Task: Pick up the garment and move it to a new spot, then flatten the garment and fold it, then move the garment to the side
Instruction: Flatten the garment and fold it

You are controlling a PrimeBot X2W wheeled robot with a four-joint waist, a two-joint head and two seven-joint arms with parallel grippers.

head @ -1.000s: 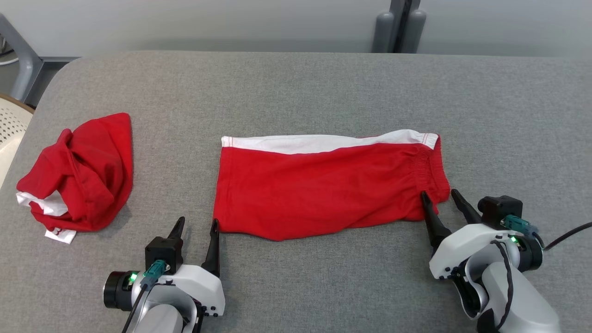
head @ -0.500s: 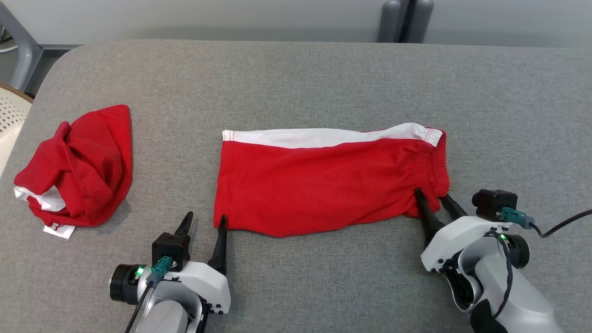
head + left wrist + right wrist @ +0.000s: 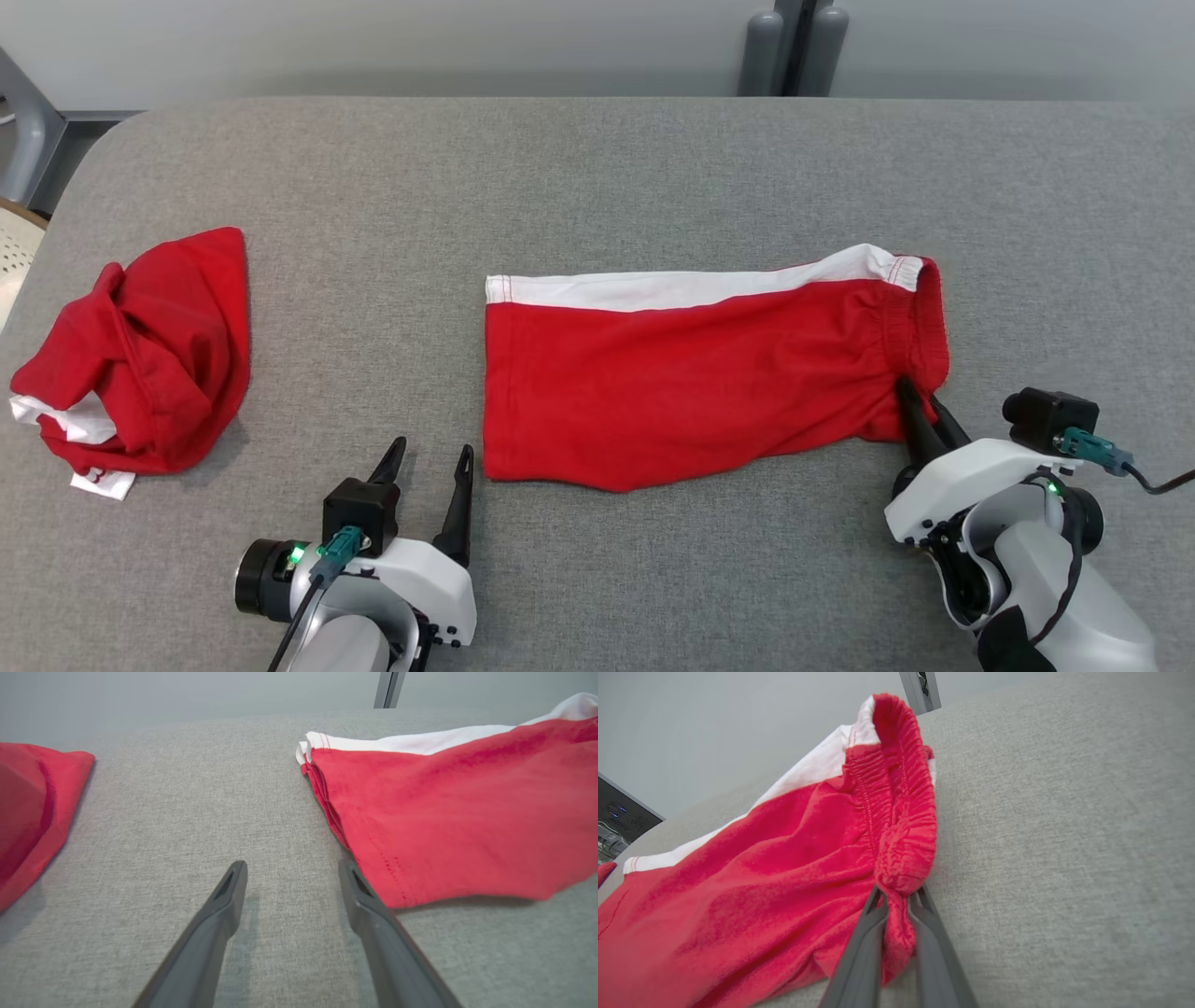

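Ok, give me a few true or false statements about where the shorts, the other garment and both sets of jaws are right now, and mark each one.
1. The right jaws are clamped on the near end of the waistband of the shorts. True.
2. The left jaws are shut on the shorts' hem. False: they stand open over the bare table, just beside the hem's near corner.
3. A crumpled red garment lies off to the robot's left, apart from the shorts. True.
4. The white stripe runs along the shorts' near edge. False: it runs along the far edge.
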